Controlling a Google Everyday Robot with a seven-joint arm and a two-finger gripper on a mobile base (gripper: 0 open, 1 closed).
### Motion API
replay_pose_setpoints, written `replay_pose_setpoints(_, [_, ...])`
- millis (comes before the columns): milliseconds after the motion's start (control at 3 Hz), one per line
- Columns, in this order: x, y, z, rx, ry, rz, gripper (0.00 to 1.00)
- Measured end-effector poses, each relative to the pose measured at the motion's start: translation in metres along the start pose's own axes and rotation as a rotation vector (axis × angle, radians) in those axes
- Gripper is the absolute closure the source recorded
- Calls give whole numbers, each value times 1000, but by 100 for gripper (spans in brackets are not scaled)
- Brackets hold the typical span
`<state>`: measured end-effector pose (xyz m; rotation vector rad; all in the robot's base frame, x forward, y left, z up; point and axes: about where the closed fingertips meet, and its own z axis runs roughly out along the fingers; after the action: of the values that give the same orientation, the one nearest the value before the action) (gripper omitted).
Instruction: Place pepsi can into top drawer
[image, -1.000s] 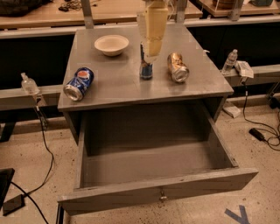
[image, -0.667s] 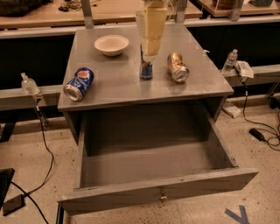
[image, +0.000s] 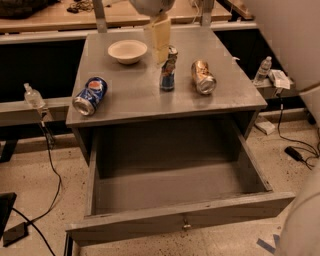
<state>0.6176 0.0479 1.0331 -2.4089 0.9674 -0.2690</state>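
Note:
The pepsi can (image: 90, 95) lies on its side at the front left of the grey cabinet top (image: 135, 100). The top drawer (image: 175, 190) is pulled wide open below, with nothing in it, and its small knob (image: 186, 225) shows on the front panel. My gripper (image: 157, 32) hangs over the back middle of the cabinet top, between the bowl and the slim can, well to the right of and behind the pepsi can. It holds nothing that I can see.
A white bowl (image: 127, 51) sits at the back left. A slim blue-and-silver can (image: 168, 69) stands upright mid-top. A gold can (image: 203, 77) lies on its side to its right. Part of my white arm (image: 295, 45) fills the right edge. Cables lie on the floor, and bottles stand on the ledges beside the cabinet.
The gripper has shifted a little left and down, off the slim can's top. The white arm now shows at the right edge. The cans and drawer have not moved.

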Motion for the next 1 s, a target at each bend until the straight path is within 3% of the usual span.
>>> replay_pose_setpoints(333, [-2, -16, 59, 17, 18, -176, 0])
replay_pose_setpoints(667, [-4, -12, 115, -26, 7, -254, 0])
replay_pose_setpoints(1000, [-17, -7, 176, -103, -8, -359, 0])
